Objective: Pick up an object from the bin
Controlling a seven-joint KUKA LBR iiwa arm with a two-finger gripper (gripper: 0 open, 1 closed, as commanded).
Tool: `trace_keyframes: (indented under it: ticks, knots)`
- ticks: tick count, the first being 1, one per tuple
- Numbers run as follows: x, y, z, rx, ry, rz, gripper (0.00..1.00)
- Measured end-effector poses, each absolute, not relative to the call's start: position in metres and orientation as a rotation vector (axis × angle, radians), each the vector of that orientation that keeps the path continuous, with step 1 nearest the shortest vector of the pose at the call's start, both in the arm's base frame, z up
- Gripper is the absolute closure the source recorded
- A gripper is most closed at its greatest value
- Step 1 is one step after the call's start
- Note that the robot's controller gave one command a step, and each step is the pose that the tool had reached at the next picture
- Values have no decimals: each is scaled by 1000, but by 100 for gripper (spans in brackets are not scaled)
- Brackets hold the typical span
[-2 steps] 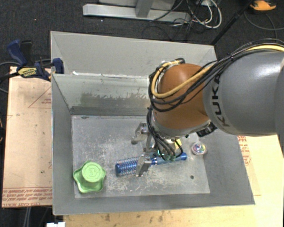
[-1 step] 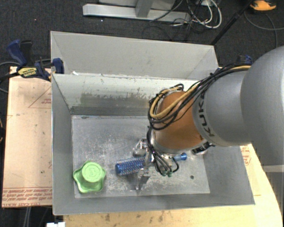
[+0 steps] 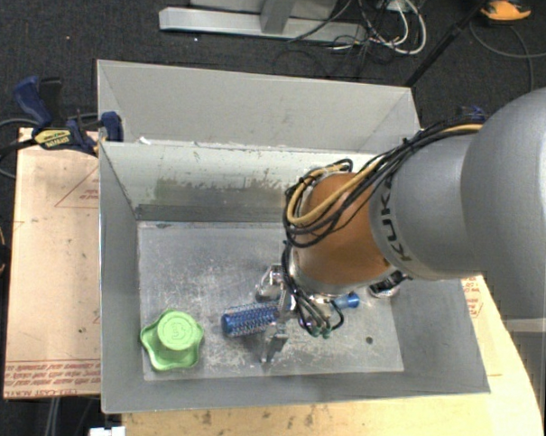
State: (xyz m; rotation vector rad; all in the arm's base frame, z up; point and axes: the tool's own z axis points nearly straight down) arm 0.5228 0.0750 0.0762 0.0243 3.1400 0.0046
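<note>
The gripper (image 3: 273,319) is observed low over the floor of the grey bin (image 3: 117,242), near the front centre. Its fingers (image 3: 272,346) are seen spread apart, one on each side of the right end of a blue roller (image 3: 249,322). Contact with the roller cannot be confirmed.

The roller is noted as a short cylinder with a bristled or studded surface, lying on its side on the bin floor. A green lid (image 3: 171,341) with a scalloped edge is recorded near the roller, in the front left corner.
</note>
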Motion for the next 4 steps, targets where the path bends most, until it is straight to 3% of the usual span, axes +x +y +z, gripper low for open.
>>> trace_keyframes:
  ticks: [3,4]
  knots:
    - [525,77,79,28,3141,3,0]
    - [527,77,82,29,3134,5,100]
